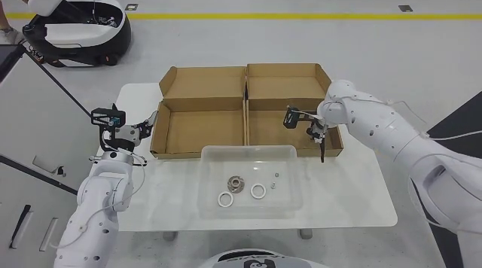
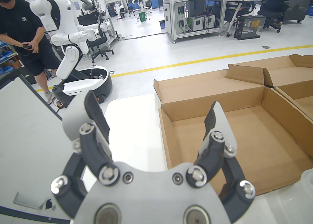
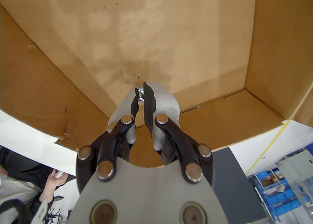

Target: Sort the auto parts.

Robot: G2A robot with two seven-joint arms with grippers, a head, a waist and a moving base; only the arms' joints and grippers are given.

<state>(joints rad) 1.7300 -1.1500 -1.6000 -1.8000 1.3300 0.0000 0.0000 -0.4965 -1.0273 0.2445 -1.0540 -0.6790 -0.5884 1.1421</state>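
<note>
While the right hand hangs low inside the right box, just beyond the tray, its pads pinch one small silver bolt, with threads showing at the tips.

Bolt: judged light, rigid and smooth, so likely to twist or roll. It is best held across the shank and released close to the box floor.

In the tray:
- Metal hub, near the middle. Probably the heaviest piece; grip across its outer edge.
- Two white rings, toward the near side. Likely light and stiff, lying flat; pinch one across its rim.
- Two tiny pieces, right of the hub. Too small to identify.

Left hand: spread and empty, off the tray's far left corner, outside the left box.
</note>
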